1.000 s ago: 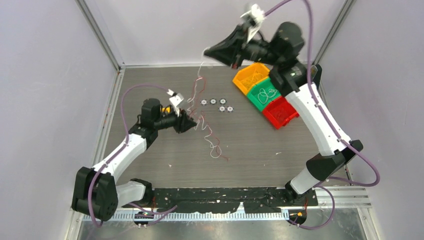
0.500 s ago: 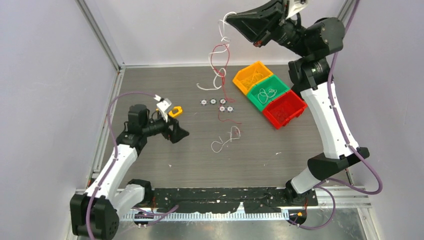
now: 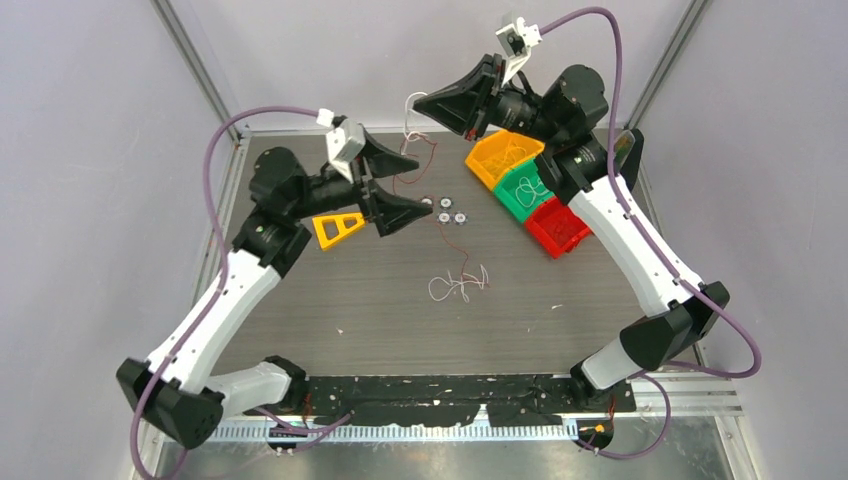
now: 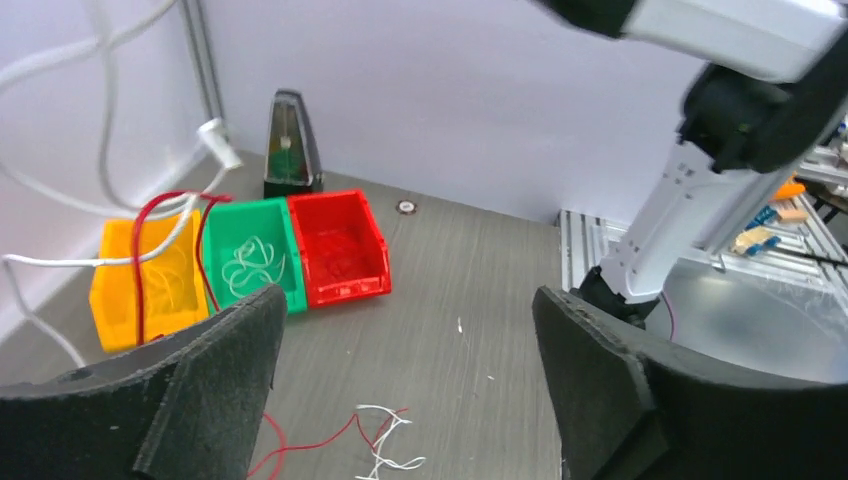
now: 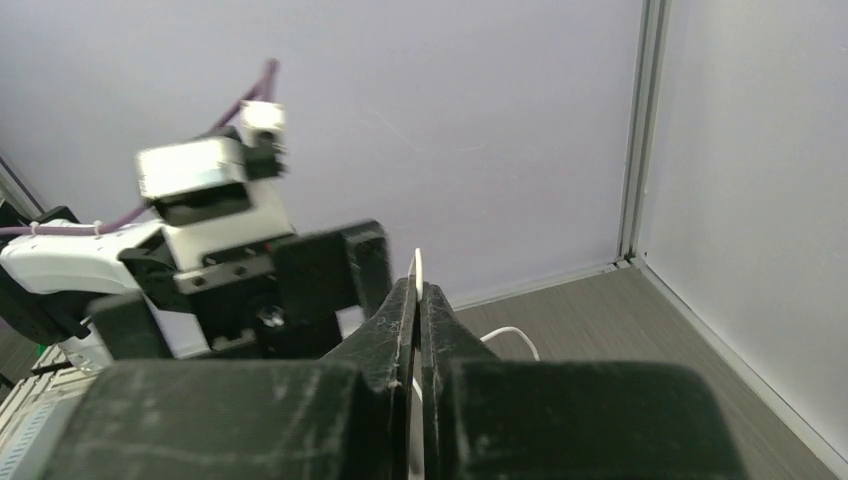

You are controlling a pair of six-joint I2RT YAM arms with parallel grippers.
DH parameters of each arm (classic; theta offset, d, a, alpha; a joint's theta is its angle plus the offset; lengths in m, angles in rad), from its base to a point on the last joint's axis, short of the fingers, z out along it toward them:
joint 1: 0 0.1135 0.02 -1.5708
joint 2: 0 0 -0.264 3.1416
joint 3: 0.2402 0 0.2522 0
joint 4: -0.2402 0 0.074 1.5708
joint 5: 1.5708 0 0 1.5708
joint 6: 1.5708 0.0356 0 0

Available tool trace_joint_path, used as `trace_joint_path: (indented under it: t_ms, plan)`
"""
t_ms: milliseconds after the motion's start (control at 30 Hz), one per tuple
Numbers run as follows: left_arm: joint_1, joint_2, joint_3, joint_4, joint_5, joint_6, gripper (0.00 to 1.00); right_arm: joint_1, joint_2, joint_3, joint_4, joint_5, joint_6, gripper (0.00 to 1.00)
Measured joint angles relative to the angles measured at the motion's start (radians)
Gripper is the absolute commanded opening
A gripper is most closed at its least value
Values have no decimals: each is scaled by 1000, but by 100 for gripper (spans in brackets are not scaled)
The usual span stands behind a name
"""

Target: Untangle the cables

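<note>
Near the top centre of the overhead view, the right claw [image 3: 416, 102] is raised above the far edge of the bench [image 3: 330, 300]. It is closed tight, and its own wrist view shows a thin white cable [image 5: 417, 264] pinched edge-on between the two pressed fingers. From that grip the white strand hangs down in loose loops. A red cable [image 3: 447, 236] is caught up with it and trails down toward the middle of the frame. It ends in a small knot of red and white cables [image 3: 458, 285] lying on the bench just below centre. The left claw [image 3: 415, 186] sits left of centre, lifted off the bench with its fingers spread wide, and it grips nothing. The red loop passes close by its tips, but whether it touches them cannot be told. In the left wrist view the white and red strands cross the upper left of the frame, and the knot shows at the bottom edge between the two dark fingers [image 4: 210, 395]. Three bins stand in a diagonal row at the right of the overhead view: a yellow bin [image 3: 487, 158], a green bin [image 3: 512, 192] with a coil of white wire in it, and a red bin [image 3: 545, 228]. A few small round discs [image 3: 444, 215] lie on the bench between the left claw and the bins. A dark pyramid-shaped object [image 4: 290, 140] stands by the right wall beside the bins.
</note>
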Motion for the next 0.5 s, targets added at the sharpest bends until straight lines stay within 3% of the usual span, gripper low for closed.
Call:
trace_joint_path:
  t_ms: [67, 133, 200, 300, 500]
  plan:
    - [-9, 50, -1, 11, -35, -33, 60, 9, -11, -9, -1, 9, -13, 6]
    - [-9, 80, -2, 0, -96, -34, 48, 14, -27, -15, -2, 18, -25, 5]
    - [-9, 83, -2, -9, -140, -13, 49, 23, -42, -25, -4, 21, -37, 5]
    - [-11, 49, -2, -11, -164, 46, 60, 32, -68, -43, -12, 27, -62, 5]
    - [-28, -97, 2, -23, -203, 179, 56, 39, -89, -81, -31, 42, -93, 5]
